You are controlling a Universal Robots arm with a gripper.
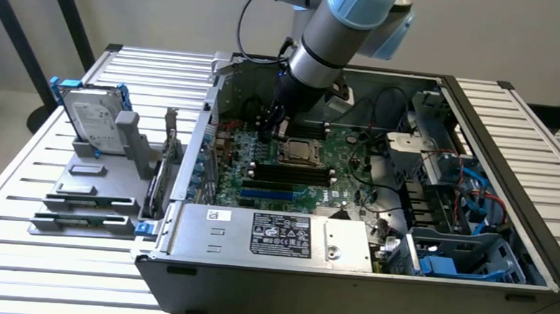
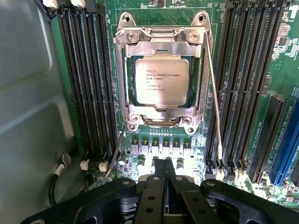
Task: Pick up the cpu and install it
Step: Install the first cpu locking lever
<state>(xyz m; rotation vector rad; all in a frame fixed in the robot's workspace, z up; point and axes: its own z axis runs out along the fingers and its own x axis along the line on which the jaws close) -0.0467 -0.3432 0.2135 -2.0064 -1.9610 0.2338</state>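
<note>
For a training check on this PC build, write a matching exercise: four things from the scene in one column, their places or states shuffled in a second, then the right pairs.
Column one
1. cpu
2. hard drive
3. power supply
4. gripper

Column two
A. grey box with a white label, at the case's near edge
B. shut, over the motherboard
C. lying in the socket frame, between the memory slots
D. upright in a grey stand outside the case

Pairs: 1-C; 2-D; 3-A; 4-B
</note>
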